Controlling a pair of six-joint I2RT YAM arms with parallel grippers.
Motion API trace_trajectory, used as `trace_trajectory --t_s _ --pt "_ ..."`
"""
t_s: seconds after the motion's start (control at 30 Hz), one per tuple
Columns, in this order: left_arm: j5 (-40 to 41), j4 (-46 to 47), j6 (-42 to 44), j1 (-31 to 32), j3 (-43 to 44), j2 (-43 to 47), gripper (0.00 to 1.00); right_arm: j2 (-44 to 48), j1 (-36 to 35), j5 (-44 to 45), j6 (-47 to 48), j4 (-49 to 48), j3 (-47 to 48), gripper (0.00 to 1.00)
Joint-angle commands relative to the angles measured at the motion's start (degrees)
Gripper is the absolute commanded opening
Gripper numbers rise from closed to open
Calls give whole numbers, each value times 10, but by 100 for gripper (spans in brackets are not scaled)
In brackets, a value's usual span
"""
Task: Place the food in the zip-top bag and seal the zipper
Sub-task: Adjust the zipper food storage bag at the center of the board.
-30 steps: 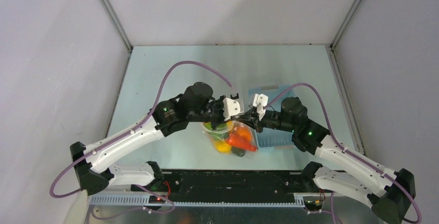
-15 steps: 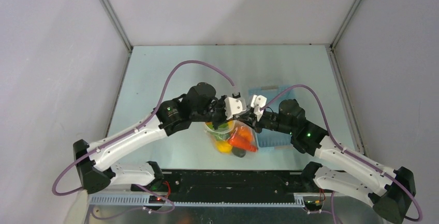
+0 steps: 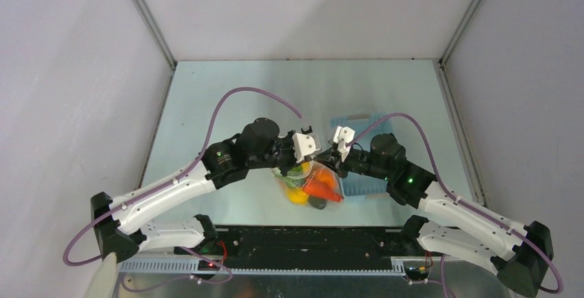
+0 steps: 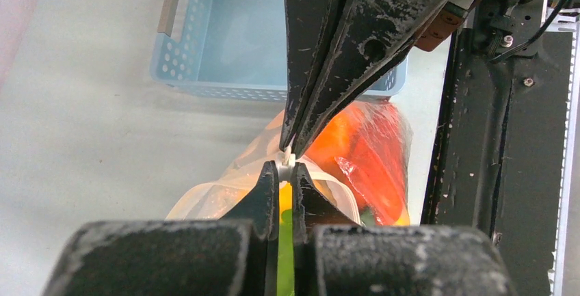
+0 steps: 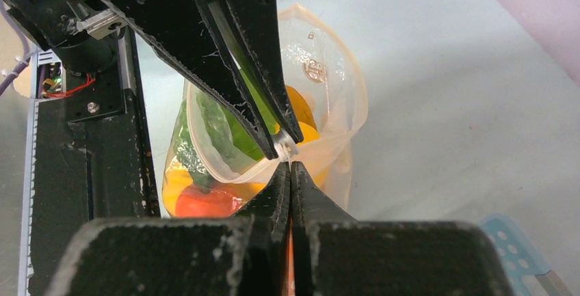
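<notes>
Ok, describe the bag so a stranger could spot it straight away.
On the table, find the light blue basket. The bag sits just left of it, toward the front. It alone is clear plastic, stuffed with orange, yellow and green toy food.

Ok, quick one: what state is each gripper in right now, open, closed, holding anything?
Left gripper: closed, pinching the zipper.
Right gripper: closed on the top edge of the zip-top bag, right next to the left one.
</notes>
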State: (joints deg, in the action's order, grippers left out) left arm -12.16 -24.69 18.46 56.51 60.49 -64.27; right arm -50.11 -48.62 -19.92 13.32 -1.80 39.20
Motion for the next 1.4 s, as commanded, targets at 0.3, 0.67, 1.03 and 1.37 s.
trace_trajectory --t_s 0.3,0.67,1.03,1.37 --pt "26 -23 -11 -7 -41 -23 4 52 5 1 -60 -169 4 0" --pt "27 -30 -37 -7 -59 39 4 46 10 5 -78 -182 -3 0" --pt "36 10 -42 -8 -111 146 55 54 35 -64 -121 -227 -19 0" --pt "118 115 -12 -8 -152 215 100 59 43 -86 -130 -209 -25 0"
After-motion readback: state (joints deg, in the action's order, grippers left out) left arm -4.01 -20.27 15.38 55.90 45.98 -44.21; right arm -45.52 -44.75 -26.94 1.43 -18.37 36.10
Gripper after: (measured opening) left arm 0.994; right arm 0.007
